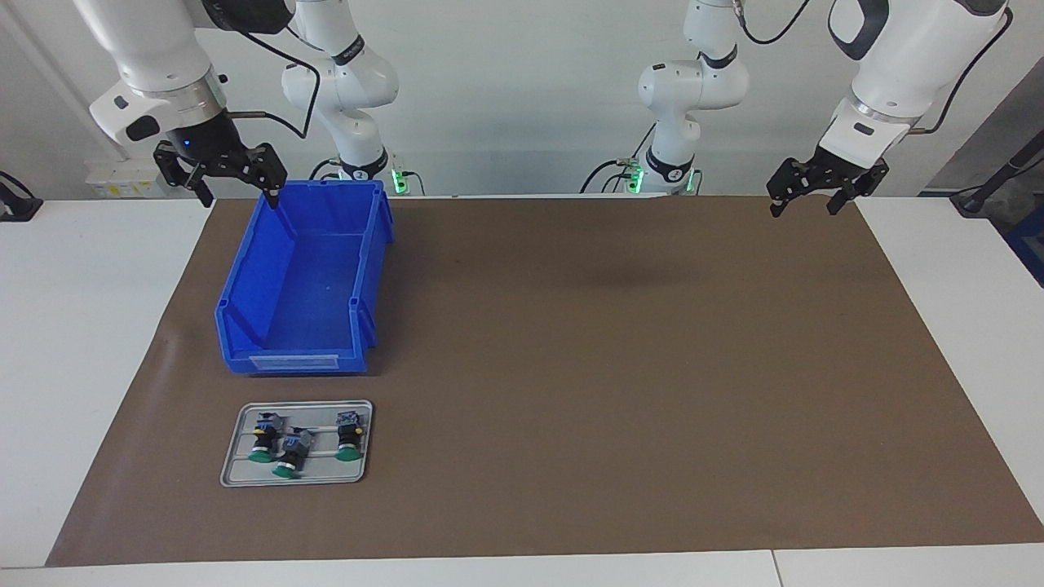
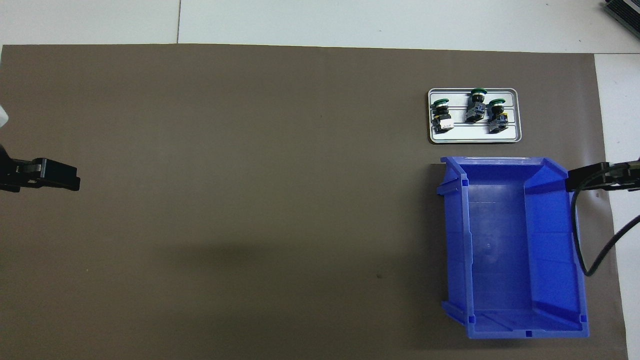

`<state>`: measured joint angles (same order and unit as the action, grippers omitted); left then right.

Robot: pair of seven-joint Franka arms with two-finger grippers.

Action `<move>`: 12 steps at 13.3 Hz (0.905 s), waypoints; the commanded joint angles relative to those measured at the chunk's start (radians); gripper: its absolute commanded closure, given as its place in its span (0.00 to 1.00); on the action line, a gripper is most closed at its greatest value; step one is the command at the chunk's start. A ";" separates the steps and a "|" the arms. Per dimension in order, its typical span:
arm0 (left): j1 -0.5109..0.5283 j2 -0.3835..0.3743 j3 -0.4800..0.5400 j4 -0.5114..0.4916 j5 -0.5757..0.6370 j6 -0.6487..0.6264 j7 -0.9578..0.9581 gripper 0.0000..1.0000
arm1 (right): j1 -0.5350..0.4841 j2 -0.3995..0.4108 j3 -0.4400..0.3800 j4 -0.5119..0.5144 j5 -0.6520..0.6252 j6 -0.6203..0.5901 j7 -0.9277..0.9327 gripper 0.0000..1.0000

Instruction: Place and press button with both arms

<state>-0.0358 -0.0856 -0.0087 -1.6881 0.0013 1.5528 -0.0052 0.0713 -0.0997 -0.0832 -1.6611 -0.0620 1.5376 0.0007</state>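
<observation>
Three buttons with green caps lie on their sides on a small grey tray [image 1: 320,471] [image 2: 475,136]: one button [image 1: 263,440] [image 2: 441,116], a second button [image 1: 292,453] [image 2: 475,106] and a third button [image 1: 349,440] [image 2: 497,117]. My right gripper [image 1: 238,196] [image 2: 575,181] hangs open and empty over the blue bin's rim, at the end nearest the tray. At the left arm's end of the table my left gripper [image 1: 804,209] [image 2: 70,182] hangs open and empty above the brown mat's edge, well apart from the tray.
The big blue bin [image 1: 302,285] [image 2: 510,250] stands empty between the robots and the tray, at the right arm's end of the table. A brown mat [image 1: 612,367] [image 2: 250,175] covers most of the white table. A black cable [image 2: 595,260] trails from the right gripper beside the bin.
</observation>
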 commanded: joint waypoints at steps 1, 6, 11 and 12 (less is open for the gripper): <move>-0.003 -0.031 0.001 -0.036 0.011 0.024 -0.005 0.00 | -0.001 -0.012 0.000 -0.003 -0.007 -0.002 0.024 0.00; 0.002 -0.051 0.001 -0.074 0.011 0.026 -0.006 0.00 | -0.005 -0.024 -0.004 -0.005 -0.001 -0.007 0.019 0.00; 0.000 -0.049 0.000 -0.077 0.011 0.078 0.002 0.00 | -0.001 -0.037 -0.003 -0.060 0.001 0.095 0.039 0.00; 0.000 -0.049 0.001 -0.082 0.011 0.104 0.002 0.00 | 0.001 -0.009 -0.004 -0.056 0.001 0.130 0.042 0.00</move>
<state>-0.0353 -0.1046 -0.0080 -1.7260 0.0013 1.6021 -0.0052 0.0712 -0.1163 -0.0882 -1.6865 -0.0616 1.5960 0.0107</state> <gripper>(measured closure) 0.000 0.000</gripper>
